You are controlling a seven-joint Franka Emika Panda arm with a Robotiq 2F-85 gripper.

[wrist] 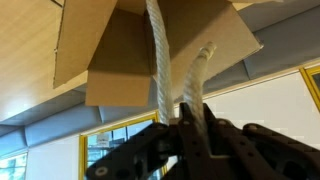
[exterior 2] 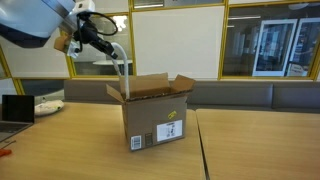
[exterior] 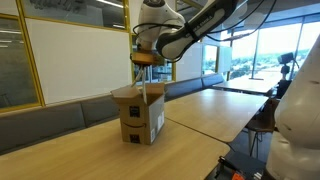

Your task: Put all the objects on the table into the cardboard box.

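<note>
Daylight pours through tall windows (exterior: 272,48) at the far end, with greenery outside. White wall panels (exterior: 80,55) in yellow frames (exterior 2: 223,40) line the room, beside glazed partitions (exterior 2: 272,45). A grey padded bench (exterior 2: 255,95) runs along beneath them. A dark laptop (exterior 2: 14,108) sits open off to one side.

An office: glass-walled rooms (exterior 2: 270,45), long wooden tables (exterior: 215,112), a padded wall bench (exterior 2: 250,95) and a laptop (exterior 2: 14,108).

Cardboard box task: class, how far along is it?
Done: cannot tell; the inside of the cardboard box is hidden. In hand: the gripper, shut on the long white piece, hangs it down to the open top. Left: letting it go inside.
</note>
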